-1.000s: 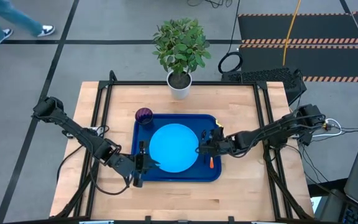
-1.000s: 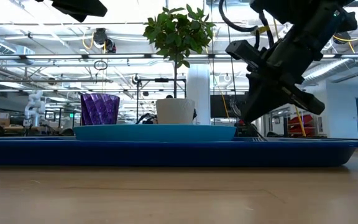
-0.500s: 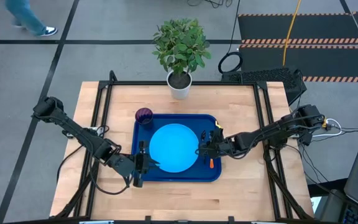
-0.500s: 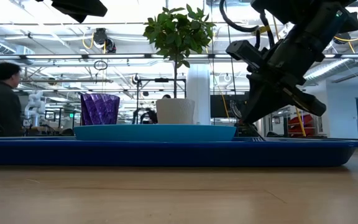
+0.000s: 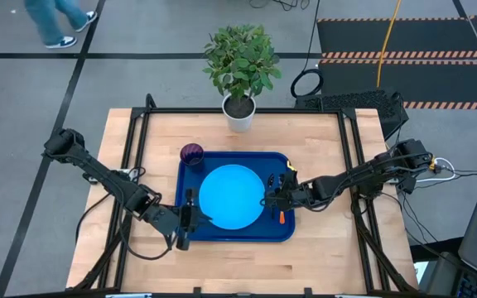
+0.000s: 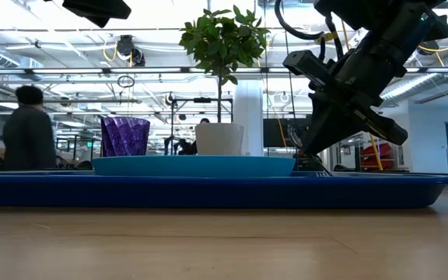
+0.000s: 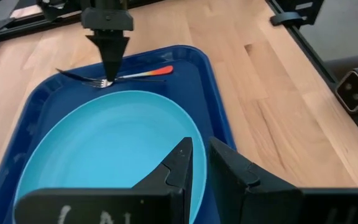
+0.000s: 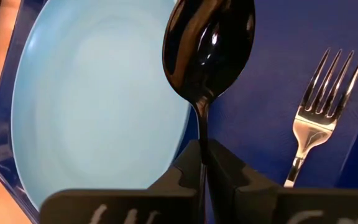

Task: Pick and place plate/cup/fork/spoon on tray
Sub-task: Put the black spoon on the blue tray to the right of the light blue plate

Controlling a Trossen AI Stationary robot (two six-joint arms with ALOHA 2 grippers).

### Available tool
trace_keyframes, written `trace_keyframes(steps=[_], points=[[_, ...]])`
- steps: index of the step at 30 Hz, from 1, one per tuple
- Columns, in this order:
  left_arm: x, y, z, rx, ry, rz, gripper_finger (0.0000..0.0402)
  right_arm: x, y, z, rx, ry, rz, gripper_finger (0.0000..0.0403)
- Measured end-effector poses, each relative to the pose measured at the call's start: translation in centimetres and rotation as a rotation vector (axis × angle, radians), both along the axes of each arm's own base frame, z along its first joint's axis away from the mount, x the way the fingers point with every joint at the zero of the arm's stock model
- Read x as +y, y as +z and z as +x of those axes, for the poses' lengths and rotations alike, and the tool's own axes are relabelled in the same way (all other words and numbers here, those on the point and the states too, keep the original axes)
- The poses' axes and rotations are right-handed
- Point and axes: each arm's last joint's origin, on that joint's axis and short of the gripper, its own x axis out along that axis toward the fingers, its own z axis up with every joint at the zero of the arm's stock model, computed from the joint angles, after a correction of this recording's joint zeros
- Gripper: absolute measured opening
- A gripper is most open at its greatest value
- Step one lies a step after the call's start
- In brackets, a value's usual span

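Spoon (image 8: 207, 53) clamped by its thin handle in right gripper (image 5: 273, 198), long axis in line with the fingers, bowl leading toward the tray's far edge, over the tray (image 5: 190, 178) beside the fork (image 8: 319, 112). Fork lies flat, tines toward tray's far edge. Cup (image 5: 191, 153) at tray's far corner. Left gripper (image 5: 190, 218) nearly closed, empty, at plate's near edge. Wooden table (image 5: 321, 141); potted plant (image 5: 240, 70); person (image 6: 28, 128) walking behind.
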Motion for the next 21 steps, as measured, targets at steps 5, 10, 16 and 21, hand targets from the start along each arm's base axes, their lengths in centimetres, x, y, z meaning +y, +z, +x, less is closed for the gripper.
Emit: trace_keyframes(steps=[5,10,16,21], points=[[-0.1,0.1,0.1,-0.006,-0.037,0.002,0.0051,0.0,0.0,0.0,0.004,0.004,-0.004,0.0],[-0.2,0.2,0.1,-0.017,-0.032,-0.014,0.0051,0.0,-0.2,-0.2,0.003,-0.004,0.005,0.0],[-0.2,0.2,0.1,-0.017,-0.026,-0.022,0.0051,-0.2,-1.5,-0.9,-0.014,-0.02,0.045,0.0],[-0.2,0.2,0.1,-0.017,-0.026,-0.023,0.0051,-0.1,-1.5,-0.8,-0.044,0.002,0.042,0.0]])
